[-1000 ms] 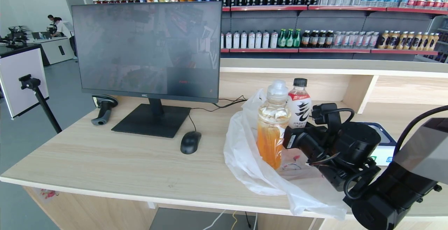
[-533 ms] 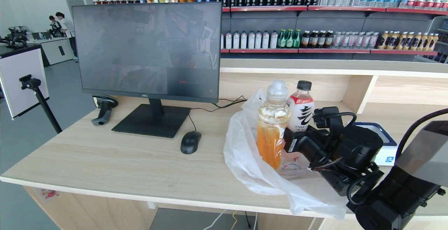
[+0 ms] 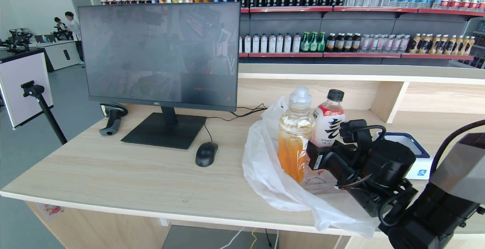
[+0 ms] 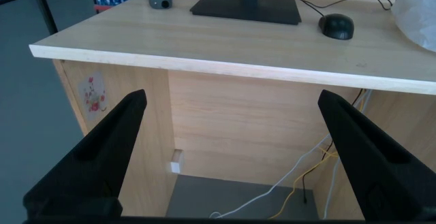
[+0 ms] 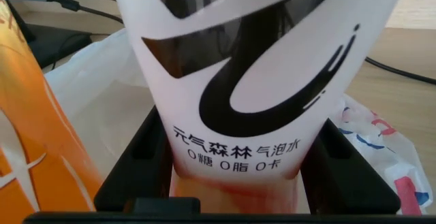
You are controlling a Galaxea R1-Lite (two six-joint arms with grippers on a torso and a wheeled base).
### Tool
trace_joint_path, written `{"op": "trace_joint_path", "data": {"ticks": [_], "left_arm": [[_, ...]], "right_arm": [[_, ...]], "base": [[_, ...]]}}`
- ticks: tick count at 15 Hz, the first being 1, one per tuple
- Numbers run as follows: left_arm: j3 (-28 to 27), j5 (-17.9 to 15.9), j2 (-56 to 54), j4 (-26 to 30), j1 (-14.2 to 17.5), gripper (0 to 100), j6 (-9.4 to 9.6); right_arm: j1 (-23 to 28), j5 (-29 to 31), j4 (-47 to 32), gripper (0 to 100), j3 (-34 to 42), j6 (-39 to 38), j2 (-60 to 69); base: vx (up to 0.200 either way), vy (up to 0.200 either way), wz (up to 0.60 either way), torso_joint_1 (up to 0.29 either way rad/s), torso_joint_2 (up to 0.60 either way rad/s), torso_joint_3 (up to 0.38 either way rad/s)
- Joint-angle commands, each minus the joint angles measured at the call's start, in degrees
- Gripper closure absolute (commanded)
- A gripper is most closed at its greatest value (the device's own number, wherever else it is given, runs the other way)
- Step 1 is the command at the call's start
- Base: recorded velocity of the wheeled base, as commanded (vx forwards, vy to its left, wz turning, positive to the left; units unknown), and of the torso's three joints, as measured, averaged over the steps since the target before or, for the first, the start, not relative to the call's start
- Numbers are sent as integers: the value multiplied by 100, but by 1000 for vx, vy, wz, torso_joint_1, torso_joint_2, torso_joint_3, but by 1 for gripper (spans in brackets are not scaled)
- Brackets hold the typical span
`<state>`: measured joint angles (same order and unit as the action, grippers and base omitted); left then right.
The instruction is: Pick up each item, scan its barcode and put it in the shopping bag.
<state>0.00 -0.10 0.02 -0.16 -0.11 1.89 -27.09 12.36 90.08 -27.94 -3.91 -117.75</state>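
The right arm is being held low over the right side of the counter (image 3: pixel 132 177), its gripper (image 3: pixel 321 151) pinching the lower body of the white-labelled bottle (image 3: pixel 328 122). The bottle is being held nearly upright, black cap uppermost and leaning slightly right, over the shopping bag (image 3: pixel 265 173), just beside the orange drink bottle (image 3: pixel 294 139). The left gripper (image 4: pixel 231 149) is being held spread wide below the counter's edge.

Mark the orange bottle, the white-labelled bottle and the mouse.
orange bottle (image 3: pixel 292 157), head view, on its orange lower body.
white-labelled bottle (image 3: pixel 328 127), head view, on its label.
mouse (image 3: pixel 206 154), head view, on its back.
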Motion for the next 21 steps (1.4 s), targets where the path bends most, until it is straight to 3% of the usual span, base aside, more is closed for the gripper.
{"op": "trace_joint_path", "data": {"ticks": [1,3,4,14,21], "left_arm": [[0,1,-2,-2,2,0,4],[0,1,-2,-2,2,0,4],[0,1,-2,-2,2,0,-4],[0,1,-2,-2,2,0,-13],[0,1,-2,7,2,0,-48]], "right_arm": [[2,3,-8,100,61,5,15],[2,3,-8,100,69,5,15],[11,3,-8,0,78,5,15],[283,12,-8,0,78,-4,244],[257,3,-8,0,1080,22,1536]], "base": [[0,0,0,0,0,0],[0,0,0,0,0,0],[0,0,0,0,0,0],[0,0,0,0,0,0],[0,0,0,0,0,0]]}}
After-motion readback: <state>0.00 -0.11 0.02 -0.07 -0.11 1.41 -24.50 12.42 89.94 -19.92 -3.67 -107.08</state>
